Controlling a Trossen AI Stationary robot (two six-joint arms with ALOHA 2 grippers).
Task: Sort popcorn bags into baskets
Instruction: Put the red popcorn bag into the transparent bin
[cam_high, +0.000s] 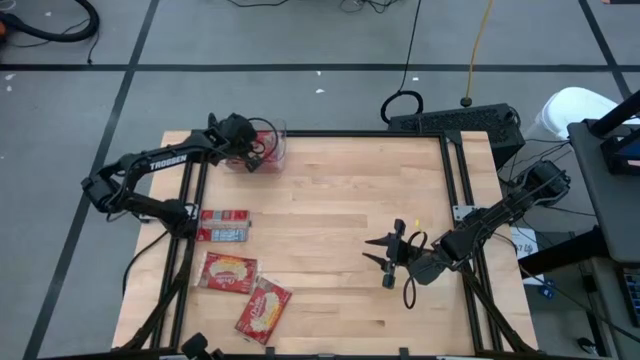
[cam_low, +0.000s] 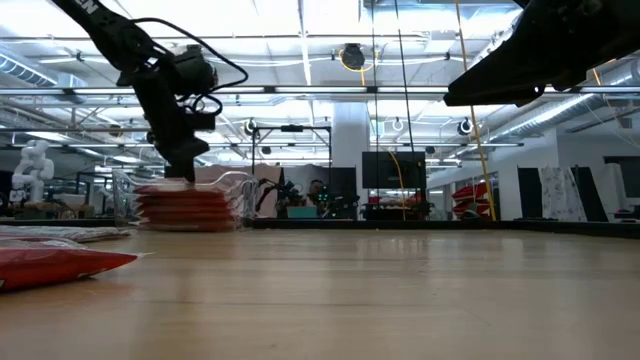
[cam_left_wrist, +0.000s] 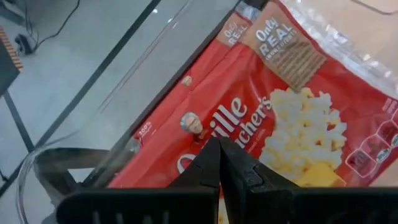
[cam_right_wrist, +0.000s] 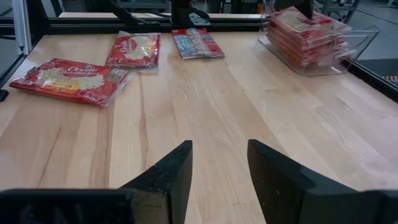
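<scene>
The popcorn bags are flat red packets with a yellow-cream popcorn picture, white script lettering and pale crimped ends. A stack of them (cam_right_wrist: 306, 32) fills the clear plastic bin (cam_high: 272, 146), its top below the rim; the bin stands at about 11 o'clock on the table, near the far left corner. The top packet (cam_left_wrist: 280, 106) shows a brown label panel and a small portrait beside the script.

Three more packets lie loose toward 8 o'clock. One, turned to its grey-blue side (cam_high: 223, 226), lies nearest the left edge. A red one (cam_high: 229, 272) lies face up just nearer the front, and another red one (cam_high: 262, 308) lies tilted at the front edge, close beside it.

The left gripper (cam_left_wrist: 219, 163) is over the bin with its fingers pressed together, their tips at the top packet's face; whether they pinch the film cannot be told. The right gripper (cam_right_wrist: 219, 163) hangs at about 4 o'clock over bare wood, its fingers apart and holding nothing.

The table (cam_high: 340, 250) is pale butcher-block wood framed in black rails. Around it is grey floor marked with dark tape lines, with cables and a black keyboard (cam_high: 455, 122) beyond the far edge. The low view shows a bright, open workshop with ceiling lights, frames and screens behind.
</scene>
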